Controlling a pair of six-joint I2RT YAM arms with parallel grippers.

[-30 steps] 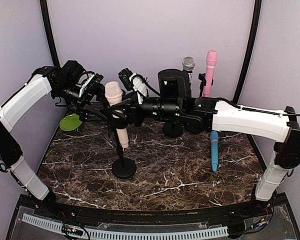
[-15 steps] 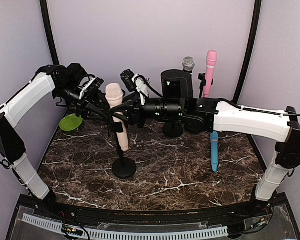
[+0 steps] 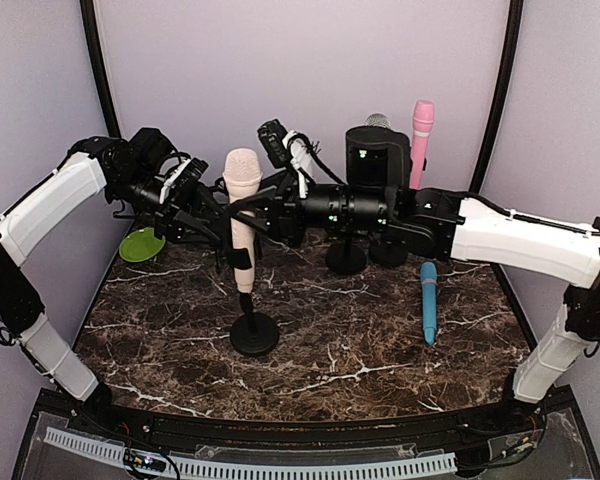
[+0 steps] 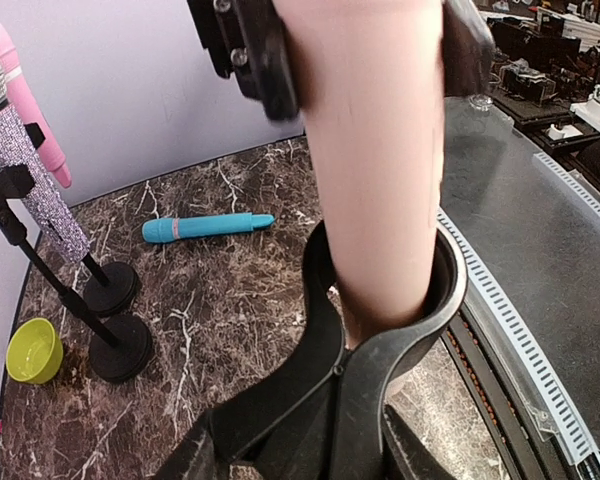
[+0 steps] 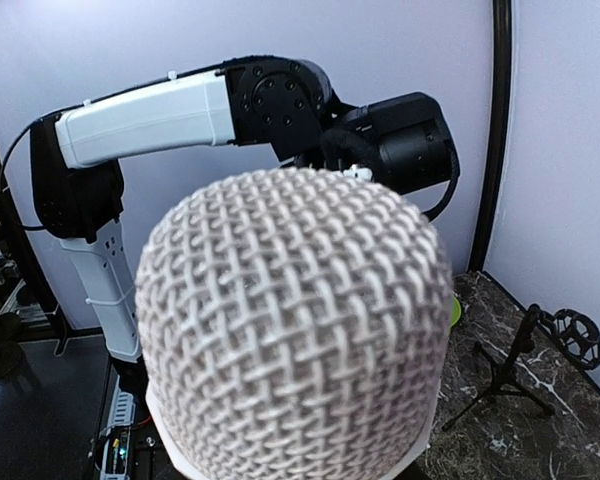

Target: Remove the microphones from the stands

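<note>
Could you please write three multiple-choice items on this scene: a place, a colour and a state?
1. Where is the slim teal microphone? A) lying on the dark marble table B) in a stand C) in a gripper
2. What colour is the small round bowl? A) red B) yellow-green C) white
3. The pale pink mesh-headed microphone is: A) lying flat B) lifted clear C) seated in its stand's black clip
Answers: 1 A, it lies flat on the marble; 2 B, it shows lime at the table's left; 3 C, its body sits inside the clip, with the right gripper shut on it above.
</note>
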